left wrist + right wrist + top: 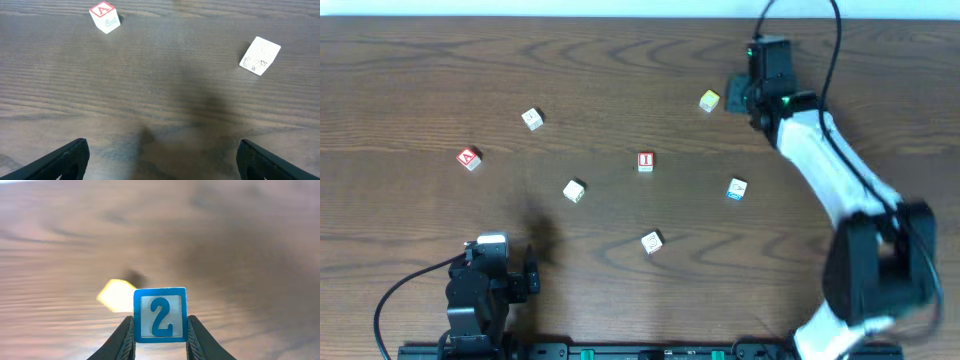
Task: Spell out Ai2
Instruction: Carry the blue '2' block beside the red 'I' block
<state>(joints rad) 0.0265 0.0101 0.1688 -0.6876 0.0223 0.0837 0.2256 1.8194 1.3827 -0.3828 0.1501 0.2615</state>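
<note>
My right gripper point(160, 339) is shut on a blue-framed block with the number 2 point(160, 315) and holds it above the table. In the overhead view the right gripper point(738, 97) is at the back right, next to a yellow-green block point(709, 100), and hides the 2 block. The red A block point(469, 158) lies at the left and also shows in the left wrist view point(104, 17). The red I block point(645, 161) lies mid-table. My left gripper point(162, 160) is open and empty near the front left point(498, 250).
Other blocks lie loose: a white one point(532, 119) at the back left, a pale one point(574, 190) near the middle, also in the left wrist view point(260, 55), a blue-marked one point(737, 189), and a white one point(652, 242) toward the front. The yellow-green block shows blurred behind the 2 block point(116, 295).
</note>
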